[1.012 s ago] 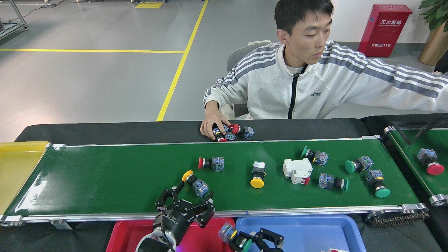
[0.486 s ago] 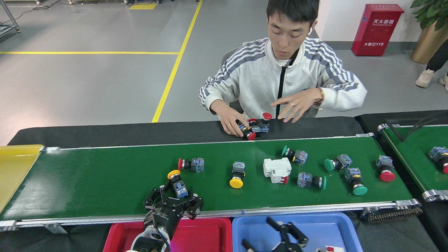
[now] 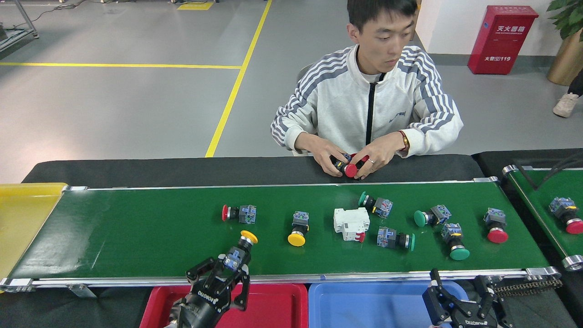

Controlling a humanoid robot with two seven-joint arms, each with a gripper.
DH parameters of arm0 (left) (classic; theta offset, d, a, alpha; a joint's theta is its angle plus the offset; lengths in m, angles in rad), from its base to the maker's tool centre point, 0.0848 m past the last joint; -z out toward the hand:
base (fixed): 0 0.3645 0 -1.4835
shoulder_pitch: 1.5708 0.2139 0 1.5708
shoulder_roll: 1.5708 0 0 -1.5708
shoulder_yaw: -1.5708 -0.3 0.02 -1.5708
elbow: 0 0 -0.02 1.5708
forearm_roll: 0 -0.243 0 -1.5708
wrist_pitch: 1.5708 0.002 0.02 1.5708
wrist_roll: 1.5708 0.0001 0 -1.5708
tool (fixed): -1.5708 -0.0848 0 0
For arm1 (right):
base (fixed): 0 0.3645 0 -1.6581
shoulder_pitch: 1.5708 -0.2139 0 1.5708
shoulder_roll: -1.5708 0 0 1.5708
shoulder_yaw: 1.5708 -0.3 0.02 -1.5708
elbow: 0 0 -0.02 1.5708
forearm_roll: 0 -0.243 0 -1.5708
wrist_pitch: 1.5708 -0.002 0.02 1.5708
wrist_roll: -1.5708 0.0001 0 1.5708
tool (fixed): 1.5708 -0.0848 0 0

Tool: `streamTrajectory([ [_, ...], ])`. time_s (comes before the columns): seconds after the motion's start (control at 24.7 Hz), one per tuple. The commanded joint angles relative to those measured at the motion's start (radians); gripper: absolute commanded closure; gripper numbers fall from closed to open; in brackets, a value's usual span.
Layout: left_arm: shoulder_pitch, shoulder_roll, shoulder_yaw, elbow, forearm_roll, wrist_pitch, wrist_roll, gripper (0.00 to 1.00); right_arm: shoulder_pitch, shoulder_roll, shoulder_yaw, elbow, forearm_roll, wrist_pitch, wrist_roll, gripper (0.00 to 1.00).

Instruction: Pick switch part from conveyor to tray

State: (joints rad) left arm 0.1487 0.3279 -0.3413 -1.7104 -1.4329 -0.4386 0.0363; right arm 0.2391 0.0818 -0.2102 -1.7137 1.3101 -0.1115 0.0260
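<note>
My left gripper (image 3: 233, 268) is shut on a switch part (image 3: 241, 249) with a yellow cap and a blue-grey body, held tilted at the near edge of the conveyor (image 3: 136, 232). The red tray (image 3: 278, 305) lies just below the near rail, under and to the right of this gripper. My right gripper (image 3: 457, 286) stands open with nothing between its fingers, at the right end of the blue tray (image 3: 364, 303). Several more switch parts lie on the belt: a red-capped one (image 3: 239, 213), a yellow-capped one (image 3: 298, 228), and green-capped ones (image 3: 396, 239) further right.
A white breaker block (image 3: 350, 223) lies mid-belt. A person sits behind the belt, both hands (image 3: 350, 163) on a red-capped switch. A yellow tray (image 3: 23, 218) is at the left end. A second green belt (image 3: 546, 191) at the right carries a red-capped switch (image 3: 565, 214).
My left gripper has closed on the yellow-capped switch, which now tilts with its cap up and to the right. The right gripper went from the blue tray's left side to its right end. The belt's parts drifted left.
</note>
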Motion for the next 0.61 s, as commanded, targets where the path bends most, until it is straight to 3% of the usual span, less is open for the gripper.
streamTrajectory([
  [0.0, 0.038, 0.008, 0.031, -0.037, 0.0, -0.164, 0.01, 0.0, -0.014, -0.027, 0.005, -0.015, 0.017, 0.007, 0.006, 0.05],
  [0.24, 0.071, -0.001, 0.045, -0.044, 0.005, -0.158, 0.01, 0.0, -0.08, -0.148, 0.132, -0.007, 0.043, -0.002, 0.08, 0.04],
  [0.36, 0.075, 0.003, 0.085, -0.044, 0.008, -0.074, 0.01, 0.0, -0.112, -0.163, 0.207, 0.006, 0.044, -0.002, 0.107, 0.04],
  [0.4, 0.078, -0.004, 0.1, -0.044, 0.014, -0.04, 0.01, 0.0, -0.122, -0.163, 0.23, 0.014, 0.044, -0.002, 0.12, 0.04],
  [0.53, 0.078, -0.01, 0.215, -0.037, 0.06, 0.265, 0.01, 0.0, -0.162, -0.171, 0.276, 0.036, 0.044, 0.0, 0.144, 0.04],
  [0.57, 0.066, -0.006, 0.241, -0.032, 0.081, 0.307, 0.01, 0.0, -0.182, -0.171, 0.29, 0.048, 0.044, 0.0, 0.146, 0.04],
])
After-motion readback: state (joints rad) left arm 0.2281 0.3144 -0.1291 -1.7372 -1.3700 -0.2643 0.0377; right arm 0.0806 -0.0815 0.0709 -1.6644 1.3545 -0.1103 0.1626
